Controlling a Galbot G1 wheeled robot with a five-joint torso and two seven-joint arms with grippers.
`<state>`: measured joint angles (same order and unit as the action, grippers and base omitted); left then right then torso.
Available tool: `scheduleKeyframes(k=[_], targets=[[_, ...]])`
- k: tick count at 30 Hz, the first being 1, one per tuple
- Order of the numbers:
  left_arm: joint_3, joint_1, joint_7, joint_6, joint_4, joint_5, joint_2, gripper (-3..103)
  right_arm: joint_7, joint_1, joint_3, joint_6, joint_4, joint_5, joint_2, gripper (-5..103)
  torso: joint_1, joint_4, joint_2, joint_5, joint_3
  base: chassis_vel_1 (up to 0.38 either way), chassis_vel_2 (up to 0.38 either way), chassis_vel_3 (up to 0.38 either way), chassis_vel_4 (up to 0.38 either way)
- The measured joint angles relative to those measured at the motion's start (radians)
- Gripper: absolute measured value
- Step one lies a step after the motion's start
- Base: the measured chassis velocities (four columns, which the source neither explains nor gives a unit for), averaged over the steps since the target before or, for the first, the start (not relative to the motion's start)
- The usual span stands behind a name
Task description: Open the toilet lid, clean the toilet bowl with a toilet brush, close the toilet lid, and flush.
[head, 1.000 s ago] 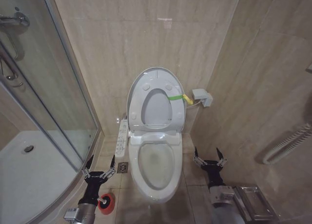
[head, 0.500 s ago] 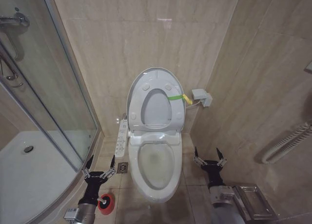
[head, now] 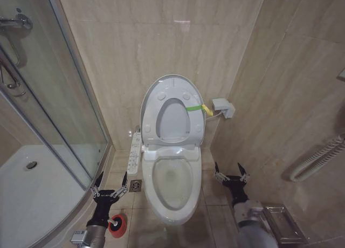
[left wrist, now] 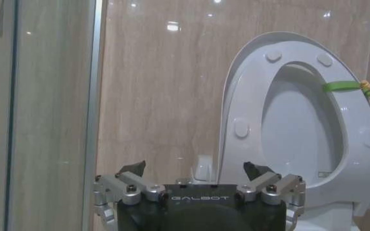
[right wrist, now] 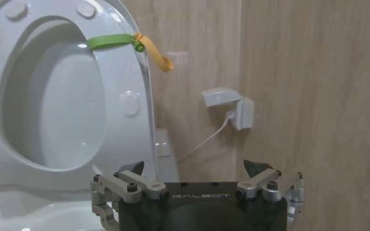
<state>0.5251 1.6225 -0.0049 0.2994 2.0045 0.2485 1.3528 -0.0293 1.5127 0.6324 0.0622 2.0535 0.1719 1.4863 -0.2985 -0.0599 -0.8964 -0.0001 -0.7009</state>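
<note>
The toilet lid (head: 173,118) stands upright against the back wall with the ring seat (head: 153,105) raised against it and a green-and-yellow tab (head: 200,108) at its right edge. Below it the toilet bowl (head: 152,197) lies open, with the button panel (head: 134,153) on its left side. The toilet brush (head: 117,225) sits in its red holder on the floor left of the bowl, partly under my left arm. My left gripper (head: 112,178) is open above it, empty. My right gripper (head: 228,168) is open to the right of the bowl. The left wrist view shows the left gripper (left wrist: 193,168) facing the wall left of the lid (left wrist: 294,125).
A glass shower enclosure (head: 64,108) and its white tray (head: 32,188) fill the left side. A floor drain (head: 135,186) lies between the brush and the bowl. A wall box with a cable (head: 222,107) sits right of the lid. A metal rack (head: 280,224) is at the lower right.
My right forearm has shifted slightly while its gripper stays nearly in place. The left arm, lid and brush have not moved.
</note>
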Motion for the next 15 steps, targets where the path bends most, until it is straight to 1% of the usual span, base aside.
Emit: scheduleKeyframes(k=[1, 3, 15], targets=[[0.0, 0.0, 0.0, 0.0, 0.0, 0.0, 0.0, 99, 0.004, -0.005, 0.0, -0.001, 0.0, 0.008, -0.003, 100, 0.0, -0.0003, 0.0, 0.0001, 0.0, 0.0, 0.0, 0.0, 0.0], [0.0, 0.0, 0.0, 0.0, 0.0, 0.0, 0.0, 99, 0.008, -0.02, -0.001, -0.015, -0.006, 0.021, -0.011, 100, 0.0, 0.0003, 0.0, 0.0001, 0.0, 0.0, 0.0, 0.0, 0.0], [0.0, 0.0, 0.0, 0.0, 0.0, 0.0, 0.0, 99, 0.018, -0.03, -0.008, -0.023, -0.017, 0.023, -0.01, 100, 0.0, 0.0, 0.0, 0.0001, 0.0, 0.0, 0.0, 0.0, 0.0]])
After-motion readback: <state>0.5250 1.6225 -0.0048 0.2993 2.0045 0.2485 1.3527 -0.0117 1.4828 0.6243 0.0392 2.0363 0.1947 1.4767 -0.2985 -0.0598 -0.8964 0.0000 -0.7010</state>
